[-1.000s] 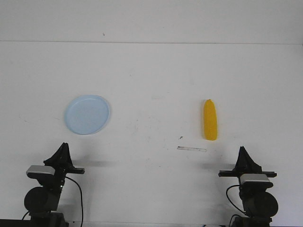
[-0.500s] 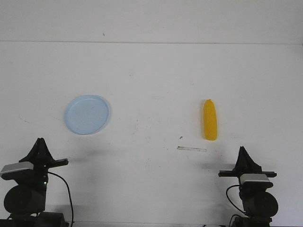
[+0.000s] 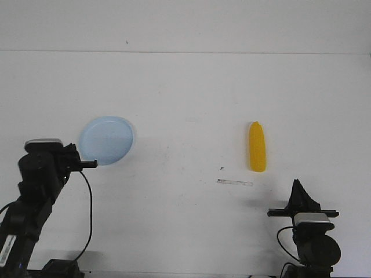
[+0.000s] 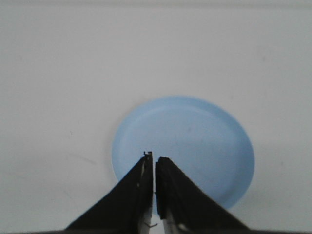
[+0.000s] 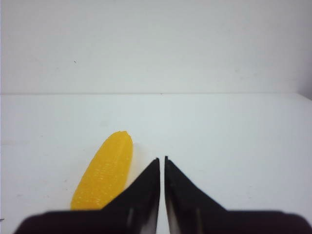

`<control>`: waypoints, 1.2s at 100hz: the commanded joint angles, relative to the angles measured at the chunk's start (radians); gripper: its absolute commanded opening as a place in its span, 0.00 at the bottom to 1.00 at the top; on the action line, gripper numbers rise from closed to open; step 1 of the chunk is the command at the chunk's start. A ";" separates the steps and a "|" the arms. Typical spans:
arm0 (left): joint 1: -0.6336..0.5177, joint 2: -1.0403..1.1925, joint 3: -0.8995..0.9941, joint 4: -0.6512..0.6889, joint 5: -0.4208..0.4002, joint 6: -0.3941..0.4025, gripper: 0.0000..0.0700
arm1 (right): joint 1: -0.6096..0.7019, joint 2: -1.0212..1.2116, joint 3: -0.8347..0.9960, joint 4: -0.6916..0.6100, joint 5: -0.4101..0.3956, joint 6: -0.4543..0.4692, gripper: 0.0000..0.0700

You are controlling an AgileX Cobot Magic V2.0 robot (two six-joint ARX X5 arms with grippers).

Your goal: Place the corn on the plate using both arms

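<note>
The yellow corn (image 3: 257, 147) lies lengthwise on the white table at the right, its tapered end pointing away. It also shows in the right wrist view (image 5: 105, 170). The pale blue plate (image 3: 107, 141) is empty at the left and shows in the left wrist view (image 4: 195, 141). My left arm (image 3: 43, 168) is raised at the plate's near-left side. Its gripper (image 4: 154, 158) is shut and empty, with its tips over the plate's near rim. My right gripper (image 3: 298, 186) is shut and empty, low near the front edge. Its tips (image 5: 162, 159) are just right of the corn's near end.
A thin pale strip (image 3: 235, 183) and a small dark speck (image 3: 221, 168) lie on the table in front of the corn. The table's far edge (image 3: 185, 52) meets a white wall.
My left arm has risen from its low pose near the front edge and moved forward, so its gripper now reaches the plate. The right arm, corn and plate have not moved.
</note>
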State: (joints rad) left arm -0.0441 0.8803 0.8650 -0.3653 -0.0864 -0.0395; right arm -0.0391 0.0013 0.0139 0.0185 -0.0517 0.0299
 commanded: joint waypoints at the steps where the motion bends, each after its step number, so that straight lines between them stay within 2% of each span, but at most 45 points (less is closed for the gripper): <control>1: 0.000 0.069 0.038 -0.032 0.037 -0.018 0.00 | 0.001 0.000 -0.002 0.011 0.000 -0.005 0.02; 10: 0.026 0.170 0.086 -0.088 0.099 -0.105 0.00 | 0.001 0.000 -0.002 0.011 0.000 -0.005 0.02; 20: 0.121 0.281 0.153 -0.160 0.196 -0.177 0.00 | 0.001 0.000 -0.002 0.011 0.000 -0.005 0.02; 31: 0.212 0.376 0.208 -0.202 0.308 -0.216 0.00 | 0.001 0.000 -0.002 0.011 0.000 -0.005 0.02; 43: 0.316 0.470 0.242 -0.189 0.409 -0.216 0.00 | 0.001 0.000 -0.002 0.011 0.000 -0.005 0.02; 59: 0.403 0.573 0.267 -0.149 0.443 -0.221 0.03 | 0.001 0.000 -0.001 0.011 0.000 -0.005 0.02; 68: 0.430 0.631 0.275 -0.123 0.443 -0.240 0.25 | 0.001 0.000 -0.002 0.011 0.000 -0.005 0.02; 75: 0.435 0.668 0.275 -0.095 0.443 -0.240 0.35 | 0.001 0.000 -0.001 0.011 0.000 -0.005 0.02; 94: 0.433 0.745 0.275 -0.037 0.445 -0.243 0.36 | 0.001 0.000 -0.002 0.011 0.000 -0.005 0.02; 120: 0.399 0.788 0.275 -0.024 0.448 -0.243 0.36 | 0.001 0.000 -0.002 0.011 0.000 -0.005 0.02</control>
State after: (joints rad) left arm 0.3553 1.6463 1.1198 -0.3958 0.3515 -0.2802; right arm -0.0391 0.0013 0.0139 0.0189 -0.0517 0.0299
